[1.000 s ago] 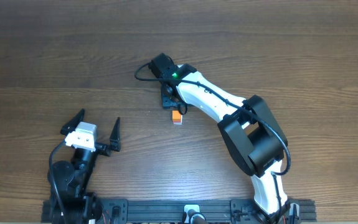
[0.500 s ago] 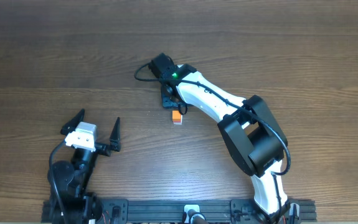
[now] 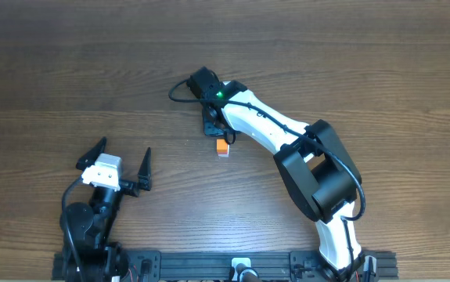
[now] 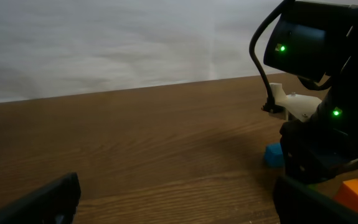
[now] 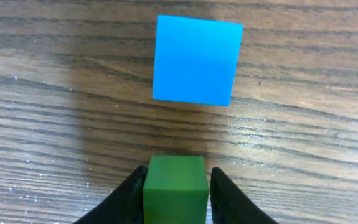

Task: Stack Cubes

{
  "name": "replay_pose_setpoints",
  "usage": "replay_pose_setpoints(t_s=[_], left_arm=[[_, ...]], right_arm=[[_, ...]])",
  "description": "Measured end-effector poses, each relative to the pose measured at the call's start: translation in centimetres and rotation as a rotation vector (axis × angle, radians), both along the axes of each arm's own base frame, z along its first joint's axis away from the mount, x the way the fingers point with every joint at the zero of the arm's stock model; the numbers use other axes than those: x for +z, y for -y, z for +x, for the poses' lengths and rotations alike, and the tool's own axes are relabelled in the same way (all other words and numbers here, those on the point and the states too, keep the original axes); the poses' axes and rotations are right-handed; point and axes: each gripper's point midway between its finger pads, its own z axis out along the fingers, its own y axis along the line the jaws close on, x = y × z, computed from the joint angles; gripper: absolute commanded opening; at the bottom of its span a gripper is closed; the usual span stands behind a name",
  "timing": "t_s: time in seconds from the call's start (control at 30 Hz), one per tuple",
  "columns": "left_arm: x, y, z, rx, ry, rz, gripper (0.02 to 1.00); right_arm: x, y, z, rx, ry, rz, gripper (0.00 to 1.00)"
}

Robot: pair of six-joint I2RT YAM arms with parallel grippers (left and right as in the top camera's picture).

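The right gripper [image 5: 177,180] has its two fingers still closing on the sides of a green cube [image 5: 174,194], which sits squarely between them. A blue cube [image 5: 196,60] lies on the wooden table [image 3: 365,63] just ahead of the fingertips, apart from the green one. An orange cube [image 3: 222,147] rests close behind the gripper, on the side nearer the arm's base. The left gripper [image 3: 123,149] is well away from all three, its fingers spread wide and holding nothing.

The main risk is misalignment. The blue cube appears turned slightly relative to the green one, so a placement made without correcting for that would likely leave the green cube overhanging an edge. If the green cube is carried forward too low, it could strike the blue cube's side and push it across the table. Opening the fingers before the faces meet flat could let the cube tip or bounce off.

The green cube is small, matte and sharp-edged, its top face even in colour and narrower than the blue cube's appears from here — though the blue one lies farther from the camera.
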Motion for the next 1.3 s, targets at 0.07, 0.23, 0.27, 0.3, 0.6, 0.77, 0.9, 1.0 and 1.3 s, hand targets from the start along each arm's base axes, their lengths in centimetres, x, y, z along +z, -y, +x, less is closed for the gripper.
replay_pose_setpoints(t_s=[0.07, 0.23, 0.27, 0.3, 0.6, 0.77, 0.9, 1.0, 1.3], left_arm=[[0.0, 0.0, 0.0, 0.000, 0.000, 0.000, 1.000], [0.0, 0.0, 0.0, 0.000, 0.000, 0.000, 1.000], [0.0, 0.0, 0.0, 0.000, 0.000, 0.000, 0.998], [0.0, 0.0, 0.0, 0.000, 0.000, 0.000, 0.998], [0.0, 0.0, 0.0, 0.000, 0.000, 0.000, 1.000], [0.0, 0.0, 0.0, 0.000, 0.000, 0.000, 1.000], [0.0, 0.0, 0.0, 0.000, 0.000, 0.000, 1.000], [0.0, 0.0, 0.0, 0.000, 0.000, 0.000, 1.000], [0.0, 0.0, 0.0, 0.000, 0.000, 0.000, 1.000]], right_arm=[[0.0, 0.0, 0.0, -0.001, 0.000, 0.000, 0.281], [0.0, 0.0, 0.0, -0.001, 0.000, 0.000, 0.244], [0.0, 0.0, 0.0, 0.000, 0.000, 0.000, 0.237], [0.0, 0.0, 0.0, 0.000, 0.000, 0.000, 0.224], [0.5, 0.2, -0.1, -0.002, -0.013, -0.010, 0.047], [2.0, -0.2, 0.5, -0.003, -0.004, -0.004, 0.012], [3.3, 0.0, 0.4, -0.006, -0.025, -0.019, 0.012], [4.4, 0.0, 0.3, -0.006, -0.033, -0.026, 0.009], [8.1, 0.3, -0.1, -0.019, -0.045, -0.032, 0.012]])
